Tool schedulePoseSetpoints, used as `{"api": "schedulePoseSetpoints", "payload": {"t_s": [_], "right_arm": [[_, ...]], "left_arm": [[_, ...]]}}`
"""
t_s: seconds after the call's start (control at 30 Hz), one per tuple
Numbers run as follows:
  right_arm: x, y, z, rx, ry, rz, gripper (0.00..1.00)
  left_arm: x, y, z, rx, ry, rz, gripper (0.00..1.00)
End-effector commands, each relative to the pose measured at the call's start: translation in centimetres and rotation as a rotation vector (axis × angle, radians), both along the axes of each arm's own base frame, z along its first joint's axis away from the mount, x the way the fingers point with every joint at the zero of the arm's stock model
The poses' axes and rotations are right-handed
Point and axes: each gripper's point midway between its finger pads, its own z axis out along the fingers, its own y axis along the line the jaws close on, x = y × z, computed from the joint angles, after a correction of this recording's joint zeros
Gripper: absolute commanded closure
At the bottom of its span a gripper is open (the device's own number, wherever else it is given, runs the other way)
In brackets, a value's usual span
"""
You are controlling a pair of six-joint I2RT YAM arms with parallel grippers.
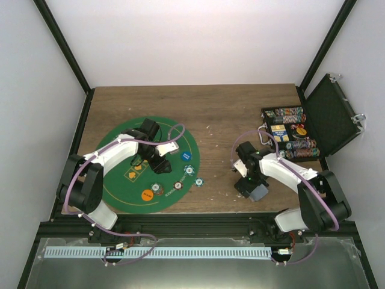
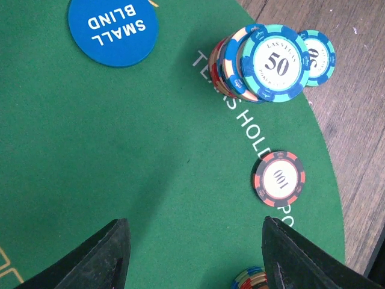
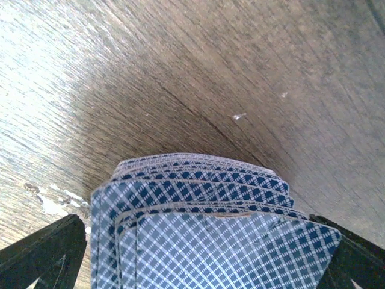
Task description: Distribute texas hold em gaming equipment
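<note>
My left gripper (image 1: 150, 158) hovers over the green felt mat (image 1: 120, 180), open, with only bare felt (image 2: 120, 150) between its fingers (image 2: 102, 259). Ahead of it lie a blue SMALL BLIND button (image 2: 113, 27), a leaning stack of chips topped by a teal 50 (image 2: 264, 60), a red-white 100 chip (image 2: 279, 177) and a small chip stack (image 2: 251, 280) by the right finger. A teal chip (image 2: 316, 54) rests on the wood just off the mat. My right gripper (image 1: 252, 186) is shut on a fanned deck of blue-backed playing cards (image 3: 210, 229), low over the bare wood.
The black hard case (image 1: 337, 114) stands open at the back right, with rows of chips (image 1: 292, 132) inside. An orange button (image 1: 147, 194) and several chips (image 1: 178, 185) lie along the mat's near-right rim. Black frame posts line the table's sides.
</note>
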Motion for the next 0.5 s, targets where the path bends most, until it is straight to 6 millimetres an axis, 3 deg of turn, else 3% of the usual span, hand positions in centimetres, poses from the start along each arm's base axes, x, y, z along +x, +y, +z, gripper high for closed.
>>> {"api": "schedulePoseSetpoints", "payload": {"t_s": [0.0,0.13,0.3,0.37,0.47], "right_arm": [[-0.5,-0.1,0.2,0.022,0.000,-0.005,0.00],[-1.9,-0.1,-0.3,0.041,0.030,0.001,0.00],[-2.0,0.2,0.2,0.073,0.013,0.005,0.00],[-2.1,0.3,0.1,0.074,0.023,0.008,0.04],[-2.0,0.5,-0.3,0.078,0.034,0.008,0.17]], "left_arm": [[-0.1,0.2,0.3,0.000,-0.009,-0.017,0.38],[-0.2,0.2,0.2,0.001,-0.001,-0.018,0.38],[0.0,0.0,0.3,-0.003,-0.001,-0.018,0.38],[-0.1,0.0,0.3,-0.004,-0.002,-0.020,0.38],[-0.1,0.1,0.4,0.000,-0.004,-0.019,0.38]]}}
